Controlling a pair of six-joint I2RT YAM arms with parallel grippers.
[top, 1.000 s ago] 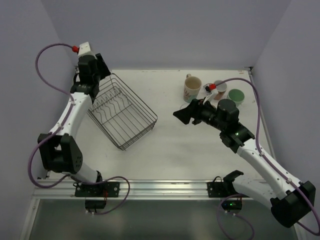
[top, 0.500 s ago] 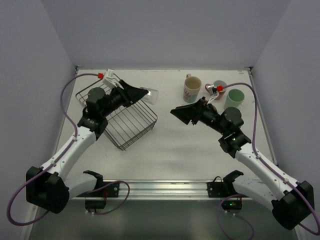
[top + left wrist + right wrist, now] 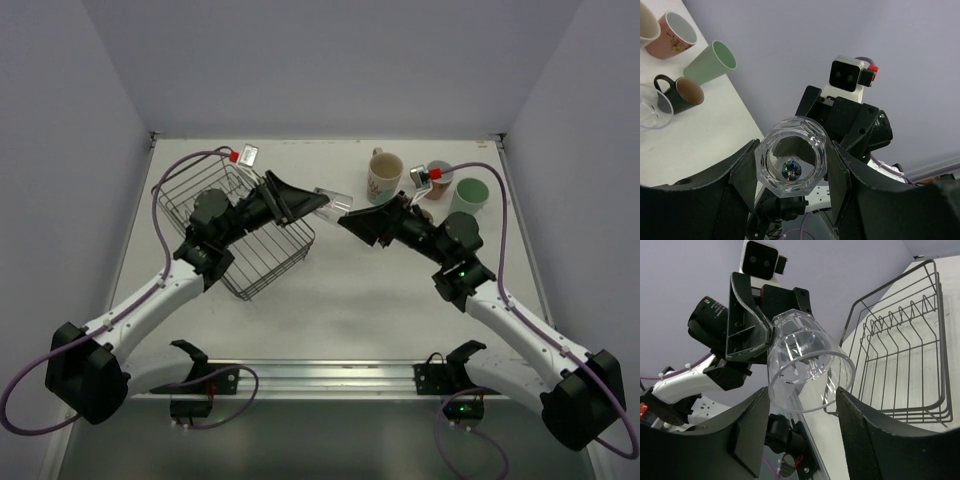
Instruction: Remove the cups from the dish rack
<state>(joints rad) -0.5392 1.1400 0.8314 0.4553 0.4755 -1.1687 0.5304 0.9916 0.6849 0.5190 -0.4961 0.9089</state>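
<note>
My left gripper [image 3: 316, 203] is shut on the base of a clear glass [image 3: 334, 200], held on its side in the air right of the dish rack [image 3: 262, 280]. The glass's mouth points at my right gripper [image 3: 352, 221], which is open, its jaws on either side of the rim and closing. The left wrist view shows the glass base [image 3: 791, 164] between my fingers. The right wrist view shows the glass [image 3: 807, 365] and the empty black wire rack [image 3: 900, 355]. The cream mug [image 3: 384, 177], salmon-pink mug [image 3: 440, 170] and pale green cup [image 3: 470, 194] stand far right.
In the left wrist view a dark brown mug [image 3: 682, 95] and a second clear glass [image 3: 652, 107] stand beside the pale green cup [image 3: 712, 61] and salmon-pink mug [image 3: 675, 35]. The enclosure walls close in the table's back and sides.
My left arm swung from the rack's far left corner and carried the clear glass rightward out past the rack. My right gripper shifted slightly left and now brackets the glass's rim.
</note>
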